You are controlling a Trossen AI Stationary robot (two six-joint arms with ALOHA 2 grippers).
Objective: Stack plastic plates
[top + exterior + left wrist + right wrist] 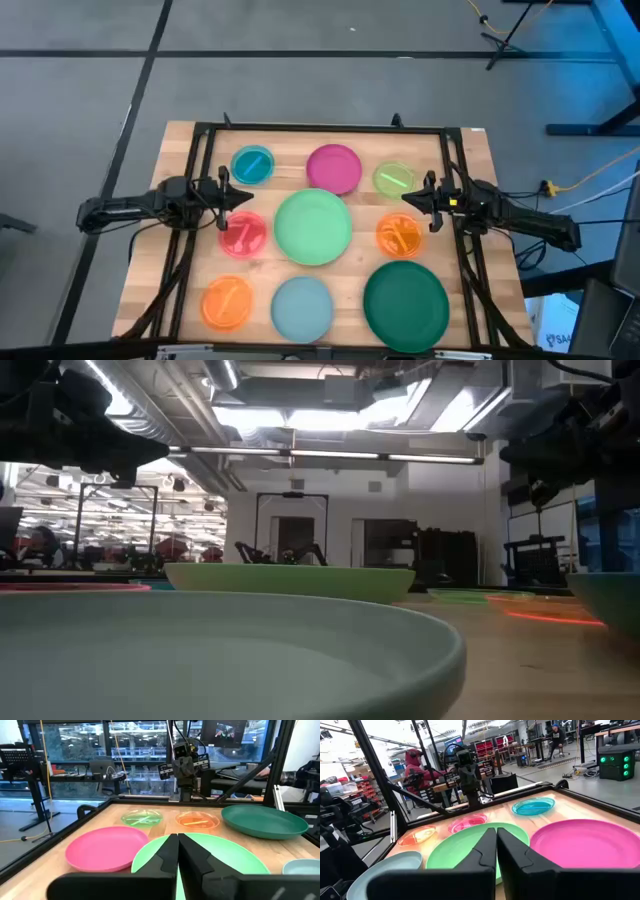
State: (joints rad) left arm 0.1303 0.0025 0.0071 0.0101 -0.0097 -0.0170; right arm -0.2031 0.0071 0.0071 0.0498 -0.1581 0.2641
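Note:
Nine plates lie flat and apart on the wooden table. The mint green plate (pixel 313 227) is in the middle, the magenta plate (pixel 333 167) behind it, the cyan plate (pixel 252 165) at the far left, the lime plate (pixel 393 179) at the far right. The red-pink plate (pixel 243 235) and one orange plate (pixel 400 235) flank the mint one. Another orange plate (pixel 227 303), the pale blue plate (pixel 302 308) and the dark green plate (pixel 405 302) lie along the near edge. My left gripper (pixel 247 198) hovers shut left of the mint plate. My right gripper (pixel 406 197) hovers shut to its right. Both are empty.
A black metal frame (pixel 320 128) runs around the table's edges. Bare wood shows between the plates. Beyond the table are equipment stands, and a seated person (pixel 417 767) in a red hood shows in the right wrist view.

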